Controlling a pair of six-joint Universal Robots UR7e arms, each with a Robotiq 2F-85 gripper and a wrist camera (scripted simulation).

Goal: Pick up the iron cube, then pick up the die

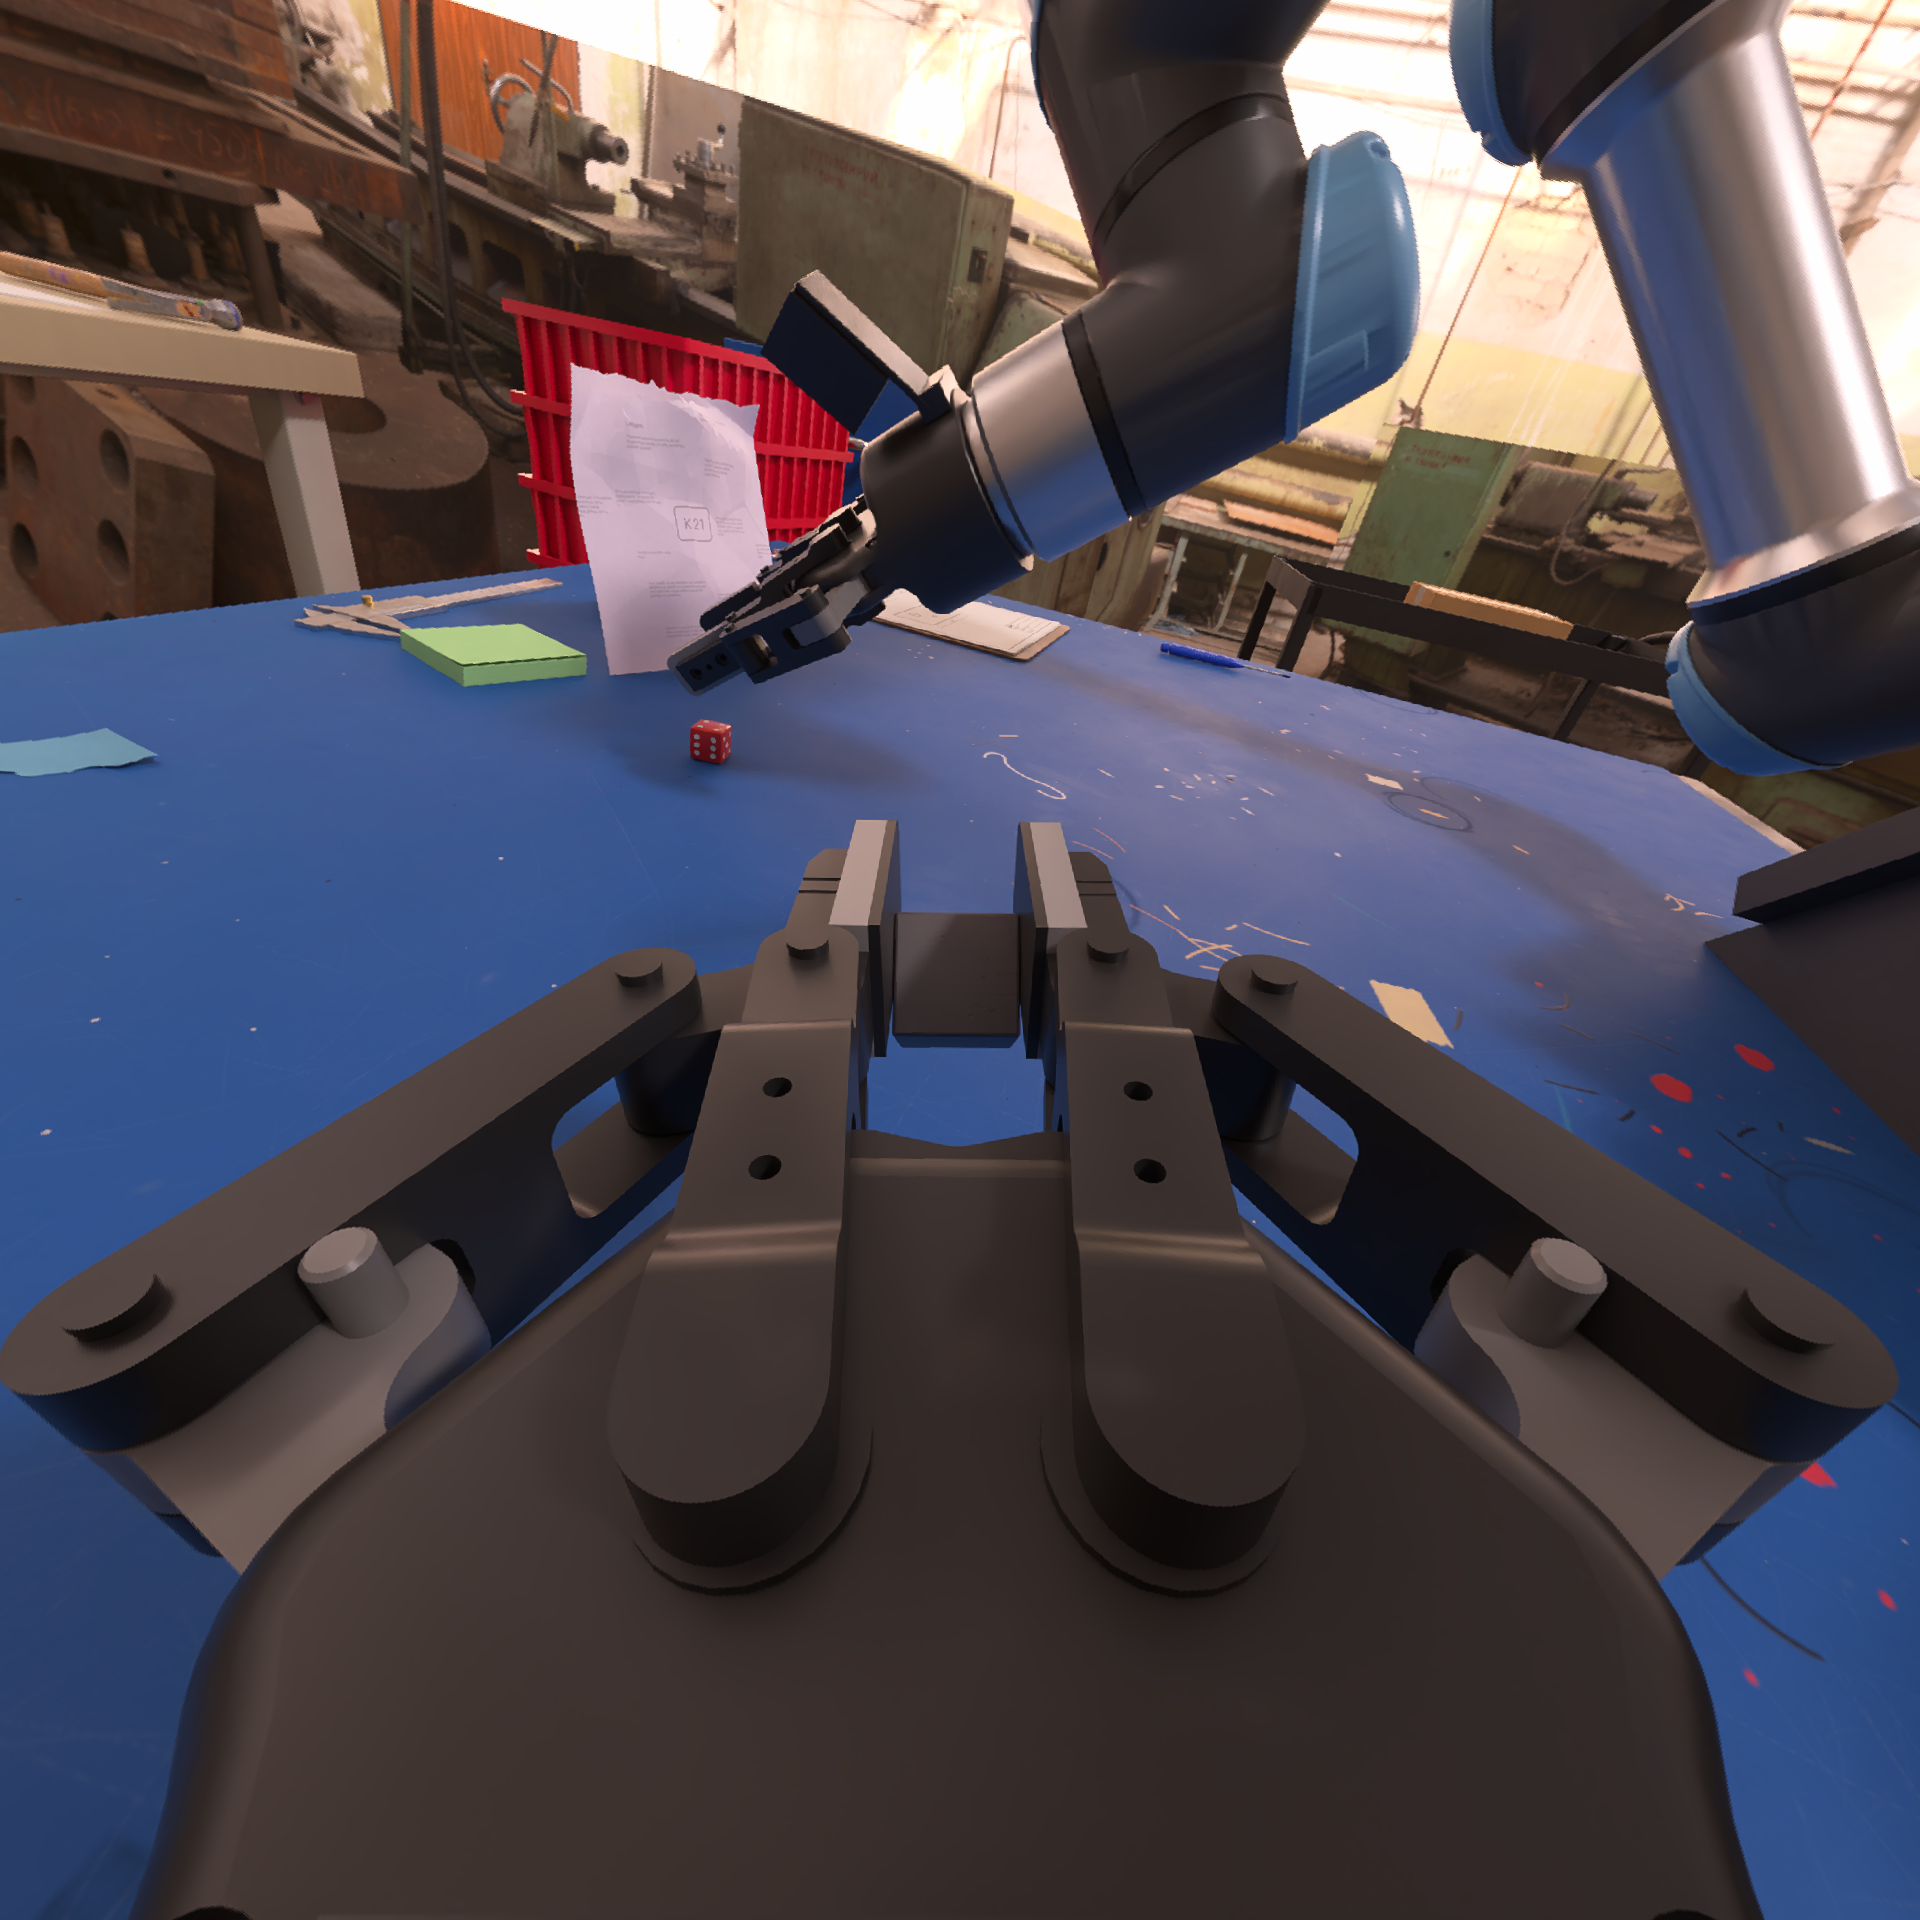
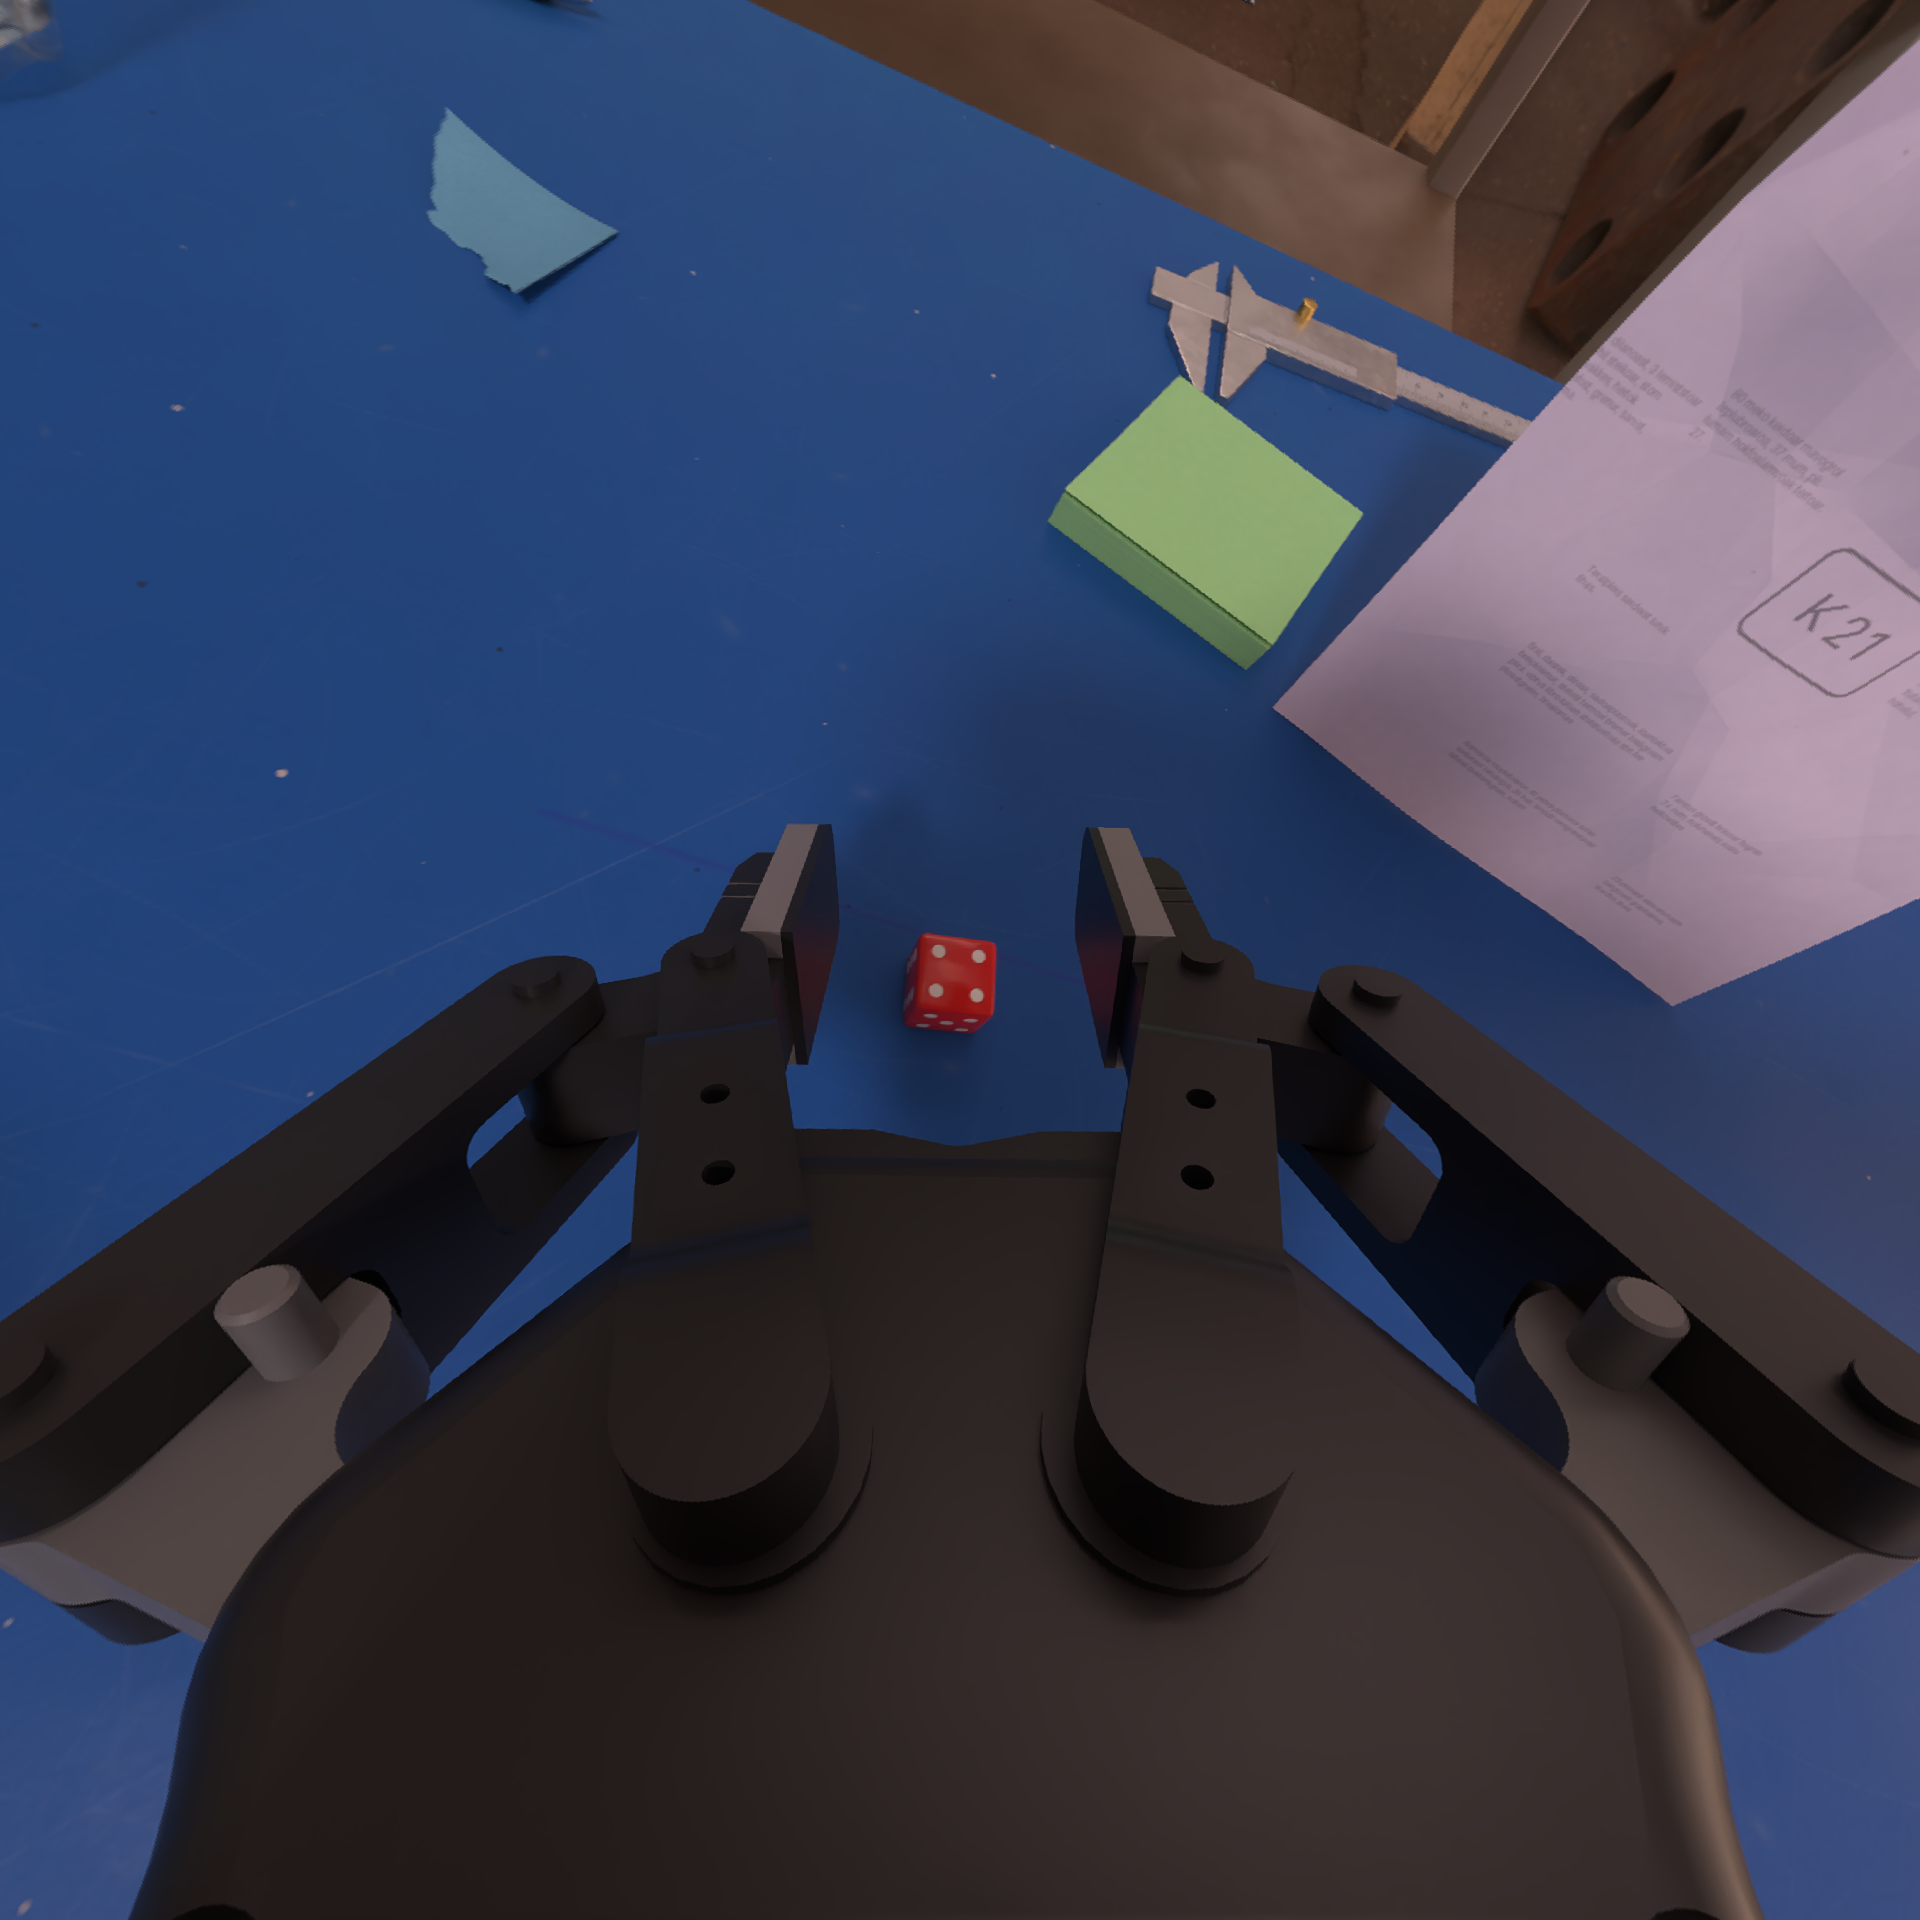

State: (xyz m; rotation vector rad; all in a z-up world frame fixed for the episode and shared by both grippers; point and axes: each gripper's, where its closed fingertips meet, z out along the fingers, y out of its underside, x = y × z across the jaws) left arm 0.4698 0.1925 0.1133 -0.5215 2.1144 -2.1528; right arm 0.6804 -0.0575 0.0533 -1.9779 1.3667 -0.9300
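**Left wrist view: cube in hand, die next**

Left wrist view shows our left gripper [image 1: 957, 883] raised above the blue table [image 1: 312, 935], its jaws closed on the dark iron cube [image 1: 956, 971], which sits pinched between the two pads and clear of the surface. We judge the first step of the task done.

Farther off, our right gripper [image 1: 727, 660] hangs tilted over the red die [image 1: 711, 742], which rests on the table, apart from it. Right wrist view looks down on that die [image 2: 949, 983], lying between the spread fingers with a gap on either side; the jaws stand open and touch nothing.

Around it we see a green block [image 2: 1210, 520], a steel caliper [image 2: 1299, 348], a printed sheet of paper [image 2: 1662, 644] and a torn scrap of pale blue paper [image 2: 509, 208], all well clear of the die.

We take the second step to be in hand. The next move calls for a straight descent until the pads flank the die's sides, then a gentle, centred close; the die is small and could skid or roll if one pad meets it first.
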